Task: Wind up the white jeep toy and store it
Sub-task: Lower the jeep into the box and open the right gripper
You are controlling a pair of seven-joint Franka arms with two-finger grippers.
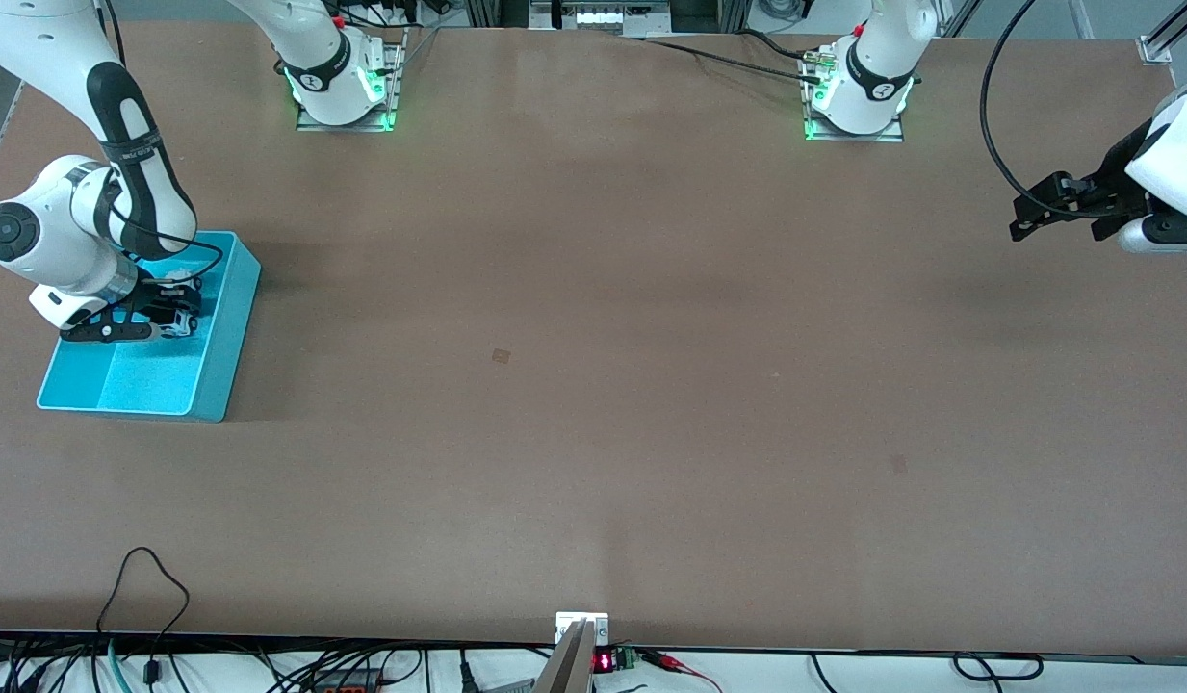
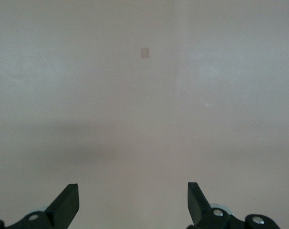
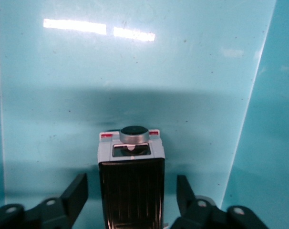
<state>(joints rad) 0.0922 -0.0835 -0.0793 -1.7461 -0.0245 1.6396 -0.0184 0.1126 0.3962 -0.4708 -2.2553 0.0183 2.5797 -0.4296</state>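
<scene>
Cyan bin (image 1: 222,361) sits at the right arm's end, right gripper (image 1: 174,318) inside it. Its wrist view shows the jeep (image 3: 130,183) on the bin floor between spread fingers (image 3: 77,193), untouched. Left gripper (image 1: 1055,207) waits, open, over bare table (image 1: 593,385).

Right arm bent low at its end of the table, wrist turned down; right gripper (image 1: 174,313) (image 3: 131,195) fingers spread apart, touching nothing. Left arm waits raised at its own end; left gripper (image 1: 1031,217) (image 2: 133,202) pointed straight down, fingers wide apart, empty.
</scene>
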